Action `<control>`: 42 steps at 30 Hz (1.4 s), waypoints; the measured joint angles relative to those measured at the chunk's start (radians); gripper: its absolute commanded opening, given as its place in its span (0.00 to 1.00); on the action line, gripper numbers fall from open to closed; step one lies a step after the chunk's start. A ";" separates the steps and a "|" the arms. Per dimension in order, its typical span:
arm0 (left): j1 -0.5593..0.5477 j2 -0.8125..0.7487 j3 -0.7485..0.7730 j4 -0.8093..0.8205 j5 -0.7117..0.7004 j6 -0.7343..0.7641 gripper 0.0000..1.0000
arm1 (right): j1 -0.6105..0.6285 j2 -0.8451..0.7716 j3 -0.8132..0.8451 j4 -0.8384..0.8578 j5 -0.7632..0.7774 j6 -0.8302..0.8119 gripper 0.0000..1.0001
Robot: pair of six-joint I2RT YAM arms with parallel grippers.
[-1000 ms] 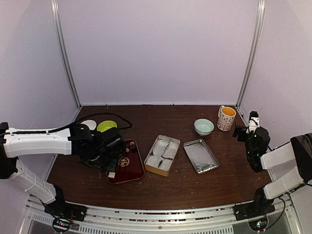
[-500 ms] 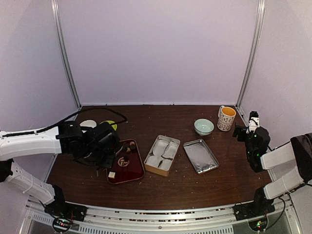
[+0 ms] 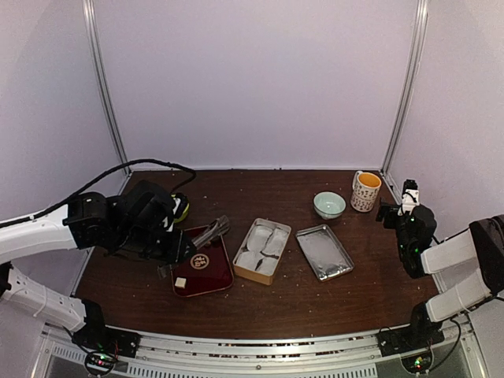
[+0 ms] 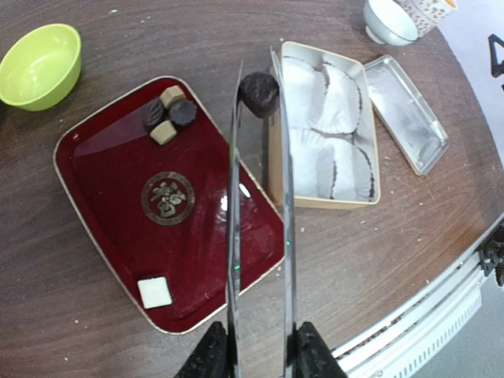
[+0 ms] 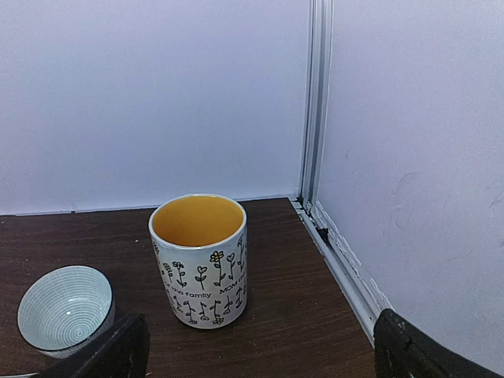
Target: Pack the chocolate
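- Carrying one chocolate (image 4: 259, 94), the left pincer (image 4: 257, 79) has its long thin fingers closed on the dark lump close to their tips. It hangs over the seam between the red tray (image 4: 110, 181) and the open tin (image 4: 331, 202), not yet above a cup.
- The lump is roundish and pinched between narrow blades, so I judge it could roll or pop free. Hold the squeeze even and move the arm without jerks.
- The nearest paper cup (image 4: 303, 83) is a short sideways shift away. All four white liners look empty, as far as can be told.
- Lower until the lump sits just above the paper, then part the fingers, so it settles instead of bouncing out.
- Keep the blades clear of the tin's near wall. Catching the rim could shove the tin across the table (image 4: 378, 260).
- Two more chocolates (image 4: 183, 113) remain at the tray's far corner, touching pale cubes (image 4: 163, 132) that should be left alone.
- The tin lid (image 4: 405, 113) and green bowl (image 4: 39, 64) lie out of the path.
- The right pincer (image 5: 252, 358), spread wide and empty, sits well apart by the mug (image 5: 201, 260).
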 measured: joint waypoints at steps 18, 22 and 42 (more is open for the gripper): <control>0.000 0.257 0.134 0.173 0.105 0.106 0.26 | 0.000 0.000 0.000 0.000 0.000 0.000 1.00; 0.000 0.327 0.198 0.162 0.075 0.128 0.25 | 0.000 0.000 0.000 0.000 0.000 0.000 1.00; 0.000 0.504 0.349 0.049 -0.042 0.181 0.35 | 0.000 0.000 0.000 0.000 0.000 0.000 1.00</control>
